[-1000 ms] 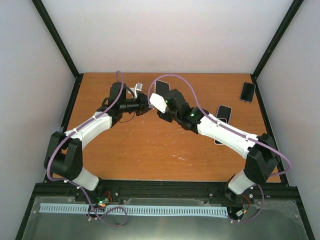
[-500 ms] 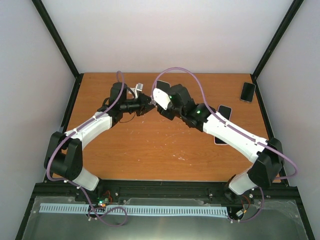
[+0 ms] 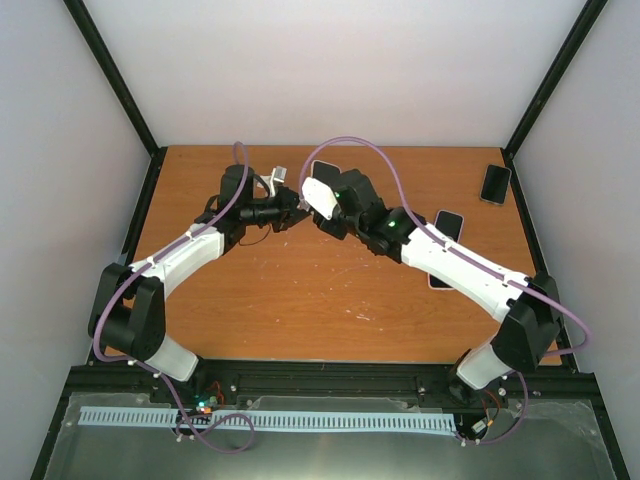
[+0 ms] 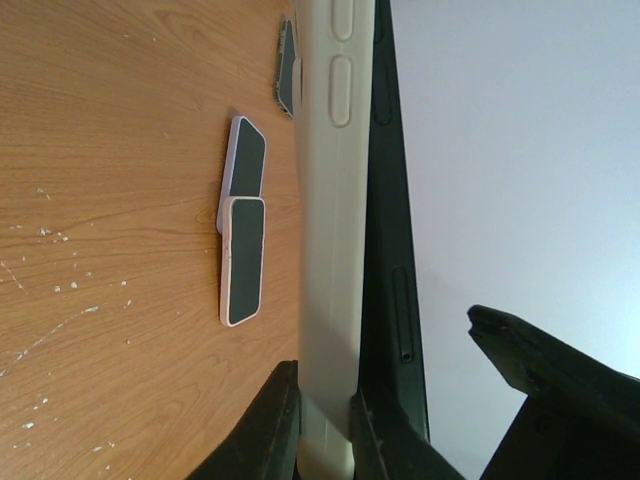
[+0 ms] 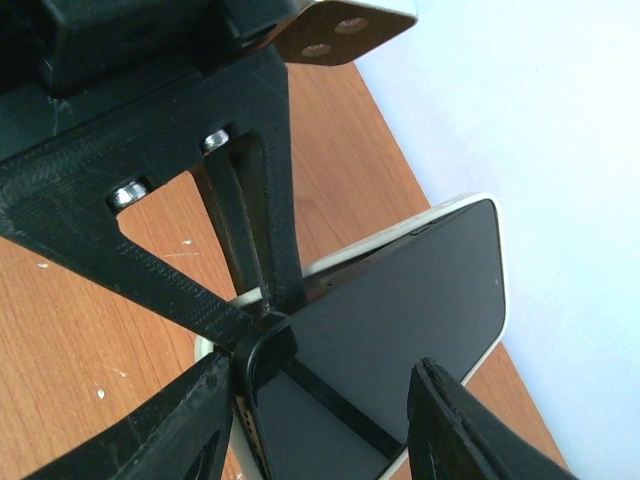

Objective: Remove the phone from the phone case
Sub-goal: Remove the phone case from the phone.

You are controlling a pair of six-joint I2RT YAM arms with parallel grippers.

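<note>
From above, spare phones are lying on the right of the worktop (image 3: 300, 300): a corner phone (image 3: 496, 183) at 2 o'clock, a second phone (image 3: 447, 224) towards 3 o'clock, and a third phone (image 3: 433, 282) half hidden under the right arm (image 3: 460, 265). The left arm (image 3: 190, 255) is reaching in from 8 o'clock and the right arm from 4 o'clock. Their wrists are meeting near 12 o'clock, where the phone (image 3: 326, 170) is being held up off the wood and is mostly screened by them.

In the left wrist view, the cream phone case (image 4: 330, 200) is standing edge-on in mid-air. The left jaws are pinching its near end tight, one of the fingers (image 4: 268, 430) on each face. The phone's dark edge is sitting against the case at 3 o'clock. The spare phones are lying on the wood at 9 o'clock.

In the right wrist view, the left arm's black finger frame (image 5: 150, 180) is crossing at 11 o'clock and blocking the phone's near corner. The right jaws are standing partly open, one of the fingers (image 5: 195, 425) on each side of the phone. I cannot tell whether they are pressing on it.
</note>
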